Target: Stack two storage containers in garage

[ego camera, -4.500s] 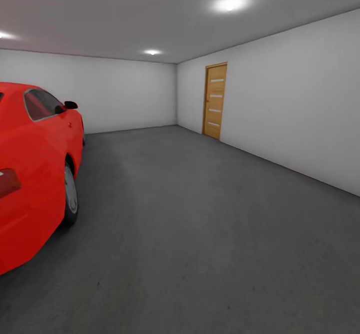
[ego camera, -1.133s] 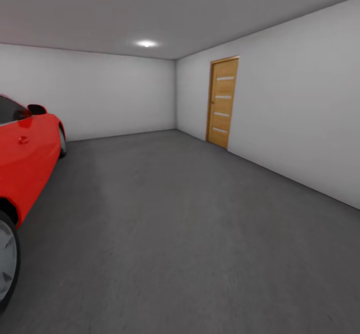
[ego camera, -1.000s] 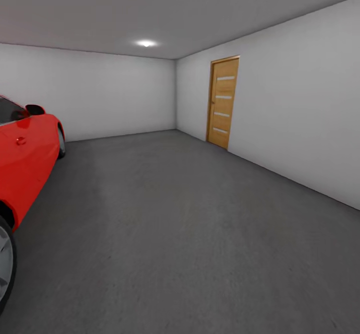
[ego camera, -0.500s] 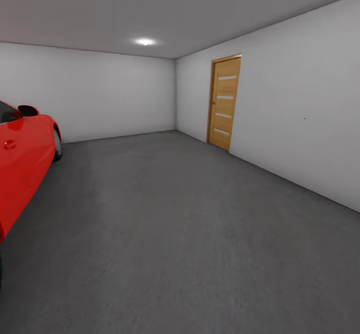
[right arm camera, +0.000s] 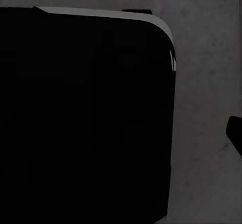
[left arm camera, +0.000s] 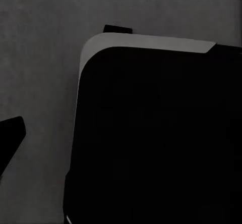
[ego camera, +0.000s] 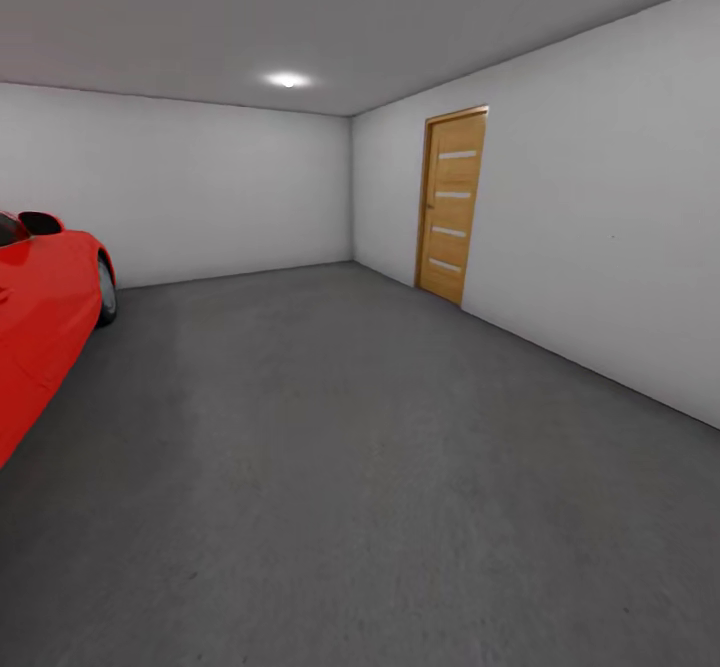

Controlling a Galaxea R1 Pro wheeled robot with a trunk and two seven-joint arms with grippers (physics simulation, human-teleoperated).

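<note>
I am in the garage, and its dark grey concrete floor (ego camera: 360,447) spreads out ahead of me in the head view. The two storage containers are out of view, and so is the living room. In the left wrist view a dark fingertip (left arm camera: 9,138) of my left gripper juts in over the floor (left arm camera: 40,57), beside my own black base (left arm camera: 151,133). The right wrist view has a dark fingertip (right arm camera: 235,133) over the floor (right arm camera: 206,82), next to the same black base (right arm camera: 85,118). Nothing is seen held, and neither gripper's opening shows.
A red car (ego camera: 40,317) stands at the left edge. A wood-panelled door (ego camera: 452,205) is set in the white right wall (ego camera: 600,217). The white back wall (ego camera: 200,187) closes the far end. Open floor runs between car and right wall.
The camera has advanced through the garage. The car has slid further off the left edge, with its rear wheel gone from sight. The door looks nearer and larger.
</note>
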